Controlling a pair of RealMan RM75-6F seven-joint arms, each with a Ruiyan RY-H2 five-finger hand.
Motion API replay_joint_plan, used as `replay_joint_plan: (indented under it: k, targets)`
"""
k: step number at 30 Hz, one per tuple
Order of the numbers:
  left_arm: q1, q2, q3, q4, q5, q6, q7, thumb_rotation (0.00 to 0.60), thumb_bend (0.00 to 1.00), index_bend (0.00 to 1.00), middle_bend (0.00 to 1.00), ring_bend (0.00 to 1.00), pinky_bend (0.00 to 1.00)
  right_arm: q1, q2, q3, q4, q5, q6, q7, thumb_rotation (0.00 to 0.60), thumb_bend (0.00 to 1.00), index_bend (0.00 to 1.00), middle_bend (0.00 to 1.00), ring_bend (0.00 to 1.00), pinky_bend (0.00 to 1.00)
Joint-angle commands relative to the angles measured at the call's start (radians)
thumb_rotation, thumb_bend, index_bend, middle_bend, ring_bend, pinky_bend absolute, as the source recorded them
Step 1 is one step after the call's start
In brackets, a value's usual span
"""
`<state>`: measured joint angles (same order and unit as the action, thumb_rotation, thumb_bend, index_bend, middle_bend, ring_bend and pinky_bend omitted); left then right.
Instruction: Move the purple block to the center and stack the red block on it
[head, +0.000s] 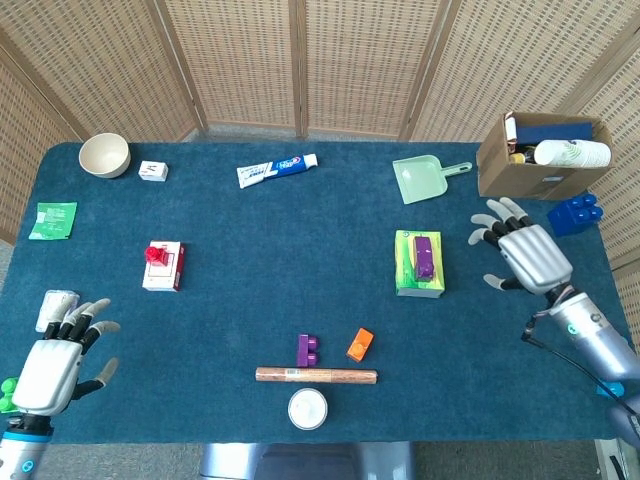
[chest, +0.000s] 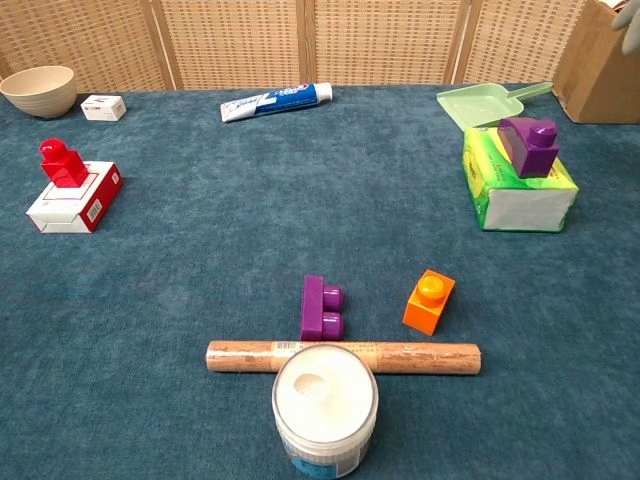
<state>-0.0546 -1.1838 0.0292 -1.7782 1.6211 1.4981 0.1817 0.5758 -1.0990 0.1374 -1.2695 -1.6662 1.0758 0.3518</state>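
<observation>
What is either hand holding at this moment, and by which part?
Nothing. The left hand and right hand are both open with fingers spread, touching no object.
</observation>
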Motion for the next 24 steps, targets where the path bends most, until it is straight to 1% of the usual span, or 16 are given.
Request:
replay_joint_plan:
  k: [1,5,13,24]
  targets:
    - [-0.002,-0.005,-0.002,-0.002,-0.008,-0.007,0.009,0.6,0.38,0.35,0.17,0.17,0.0,0.042,-0.018,-0.018,0.04,-0.023,-0.034,0.025,0.6,0.13,0.36,0.22,0.0,0.02]
    - [-0.005,-0.011,-0.004,-0.004,-0.017,-0.014,0.02,0.6,0.38,0.35,0.17,0.17,0.0,0.079,-0.037,-0.03,0.074,-0.042,-0.047,0.046,0.6,0.13,0.36,0.22,0.0,0.02]
    - [-0.003,-0.016,-0.004,-0.009,-0.028,-0.013,0.037,0.6,0.38,0.35,0.17,0.17,0.0,0.159,-0.08,-0.064,0.155,-0.095,-0.065,0.063,0.6,0.07,0.36,0.22,0.0,0.02]
    - [0.003,-0.022,0.0,-0.007,-0.037,-0.011,0.047,0.6,0.38,0.35,0.17,0.17,0.0,0.235,-0.113,-0.107,0.21,-0.137,-0.065,0.087,0.6,0.04,0.36,0.22,0.0,0.02]
